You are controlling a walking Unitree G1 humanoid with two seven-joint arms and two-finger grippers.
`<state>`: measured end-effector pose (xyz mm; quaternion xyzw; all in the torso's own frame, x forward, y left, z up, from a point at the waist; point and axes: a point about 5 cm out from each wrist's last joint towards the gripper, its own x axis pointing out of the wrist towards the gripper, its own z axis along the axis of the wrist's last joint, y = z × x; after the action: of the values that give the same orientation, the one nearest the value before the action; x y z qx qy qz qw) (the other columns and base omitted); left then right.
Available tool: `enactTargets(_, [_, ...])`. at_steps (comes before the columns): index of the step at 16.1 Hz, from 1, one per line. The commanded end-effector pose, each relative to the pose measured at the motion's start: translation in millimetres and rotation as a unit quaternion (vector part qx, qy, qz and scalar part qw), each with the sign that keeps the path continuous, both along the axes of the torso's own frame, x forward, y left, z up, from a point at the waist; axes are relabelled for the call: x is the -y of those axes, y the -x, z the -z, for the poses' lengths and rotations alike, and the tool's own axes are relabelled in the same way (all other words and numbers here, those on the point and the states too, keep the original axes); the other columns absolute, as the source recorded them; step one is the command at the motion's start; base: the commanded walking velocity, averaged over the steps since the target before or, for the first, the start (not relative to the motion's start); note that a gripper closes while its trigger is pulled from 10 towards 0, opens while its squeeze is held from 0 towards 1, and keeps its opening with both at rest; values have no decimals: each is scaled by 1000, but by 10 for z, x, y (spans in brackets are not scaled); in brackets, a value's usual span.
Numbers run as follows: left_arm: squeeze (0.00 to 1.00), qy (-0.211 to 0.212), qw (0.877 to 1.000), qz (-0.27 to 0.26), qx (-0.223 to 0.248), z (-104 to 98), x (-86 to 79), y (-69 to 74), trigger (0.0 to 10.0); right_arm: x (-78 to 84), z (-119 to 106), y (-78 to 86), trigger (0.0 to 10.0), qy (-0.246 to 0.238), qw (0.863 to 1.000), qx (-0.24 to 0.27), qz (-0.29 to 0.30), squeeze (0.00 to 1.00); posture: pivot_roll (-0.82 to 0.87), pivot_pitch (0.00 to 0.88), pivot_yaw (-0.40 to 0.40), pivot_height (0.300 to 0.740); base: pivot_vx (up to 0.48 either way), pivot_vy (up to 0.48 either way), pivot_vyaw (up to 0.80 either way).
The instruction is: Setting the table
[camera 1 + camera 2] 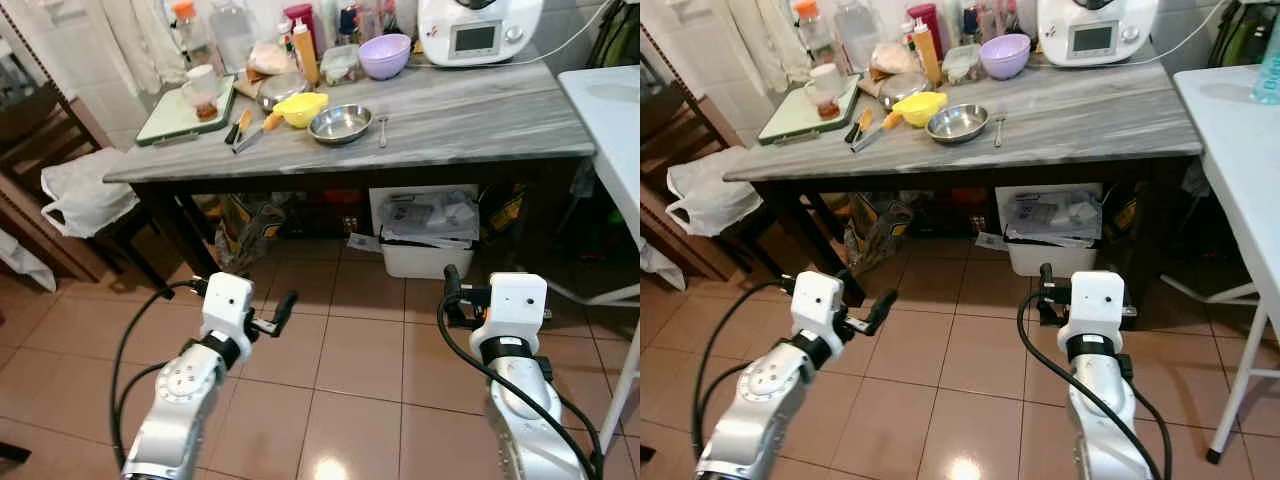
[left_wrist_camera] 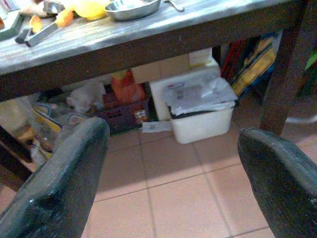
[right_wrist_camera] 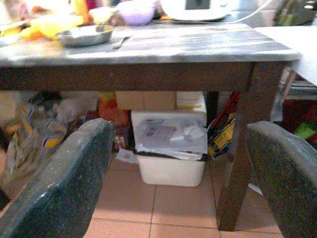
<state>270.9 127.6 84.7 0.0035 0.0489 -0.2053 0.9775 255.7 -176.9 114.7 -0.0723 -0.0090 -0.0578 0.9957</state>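
Left eye view: both jaws (image 1: 285, 305) (image 1: 452, 285) empty, spread wide, held low short of tabletop (image 1: 480, 120), likely readied for steel bowl (image 1: 340, 123).

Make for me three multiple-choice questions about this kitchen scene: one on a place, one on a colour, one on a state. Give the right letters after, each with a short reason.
1. Where does the fork lie?
A. right of the steel bowl
B. inside the bowl
C. on the floor

2. What colour is the bowl near the kitchen machine?
A. green
B. purple
C. black

3. How are the left gripper and right gripper?
A. both open
B. both shut
C. holding spoons

Answers: 1 A, it rests on the table beside the bowl; 2 B, it is pale purple; 3 A, wrist views show fingers wide apart, nothing held.
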Motion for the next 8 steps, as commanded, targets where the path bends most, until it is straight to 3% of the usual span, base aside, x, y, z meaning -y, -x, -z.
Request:
enactTargets(1, [0,0,1000,-11,-3,11,-9,1,10000,-51,-3,-30,10000,-2,1000,-7,-19,0,-83,24,146,740,0,0,0])
enactTargets(7, [0,43,997,-57,-24,171,157,158,10000,34,-72,-35,10000,44,995,-36,-81,0,-90,60,-58,740,0,0,0])
enactTargets(8, [0,45,997,-60,-26,192,173,181,10000,40,-80,-45,10000,51,994,-39,-86,0,-90,60,-58,740,0,0,0])
